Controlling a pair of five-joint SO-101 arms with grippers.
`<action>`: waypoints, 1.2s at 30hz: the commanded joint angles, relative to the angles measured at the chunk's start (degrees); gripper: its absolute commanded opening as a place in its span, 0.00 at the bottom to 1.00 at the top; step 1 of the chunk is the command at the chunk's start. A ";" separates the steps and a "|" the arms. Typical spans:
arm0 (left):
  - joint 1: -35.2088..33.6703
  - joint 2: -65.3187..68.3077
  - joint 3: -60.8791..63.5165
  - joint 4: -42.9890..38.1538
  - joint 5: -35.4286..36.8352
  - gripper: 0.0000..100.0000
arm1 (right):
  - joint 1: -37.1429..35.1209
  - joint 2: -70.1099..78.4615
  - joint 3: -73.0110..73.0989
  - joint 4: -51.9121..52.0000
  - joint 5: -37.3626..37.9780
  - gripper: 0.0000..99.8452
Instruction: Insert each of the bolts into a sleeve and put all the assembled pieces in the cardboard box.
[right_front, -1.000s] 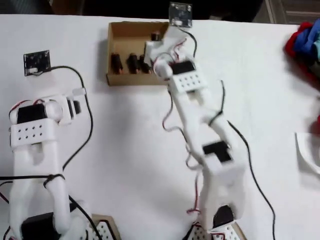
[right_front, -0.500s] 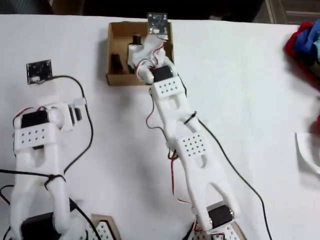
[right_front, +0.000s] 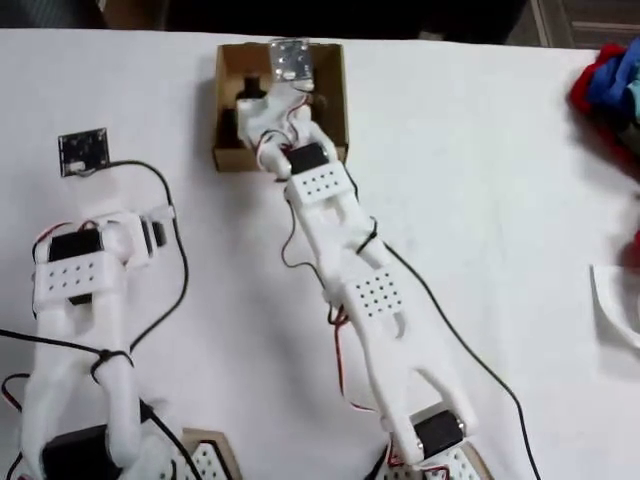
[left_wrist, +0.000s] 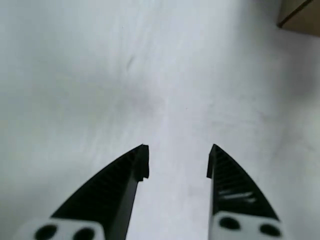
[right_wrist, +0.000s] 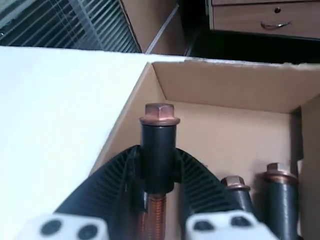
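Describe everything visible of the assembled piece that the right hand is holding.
The assembled piece is a copper-coloured bolt with a flanged hexagonal head, pushed through a smooth black sleeve; its threaded end shows beyond the sleeve. The black ribbed fingers of the right hand clamp the sleeve, with the bolt head pointing away from the wrist. It is over the open cardboard box, near a corner. Whether it touches the box floor is unclear.

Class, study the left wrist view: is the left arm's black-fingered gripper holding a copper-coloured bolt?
No, the left gripper is open, with bare white table showing between its black fingers.
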 joint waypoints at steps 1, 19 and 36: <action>-0.44 -2.11 -0.22 -1.05 -0.44 0.21 | -0.40 -1.63 0.79 -1.80 0.44 0.02; -0.44 -2.11 -0.22 -0.97 -0.44 0.21 | -0.57 -1.63 4.40 -1.89 -4.40 0.02; -0.44 -2.11 -0.22 -0.70 -0.44 0.21 | -0.57 -0.22 4.31 -1.80 -4.04 0.02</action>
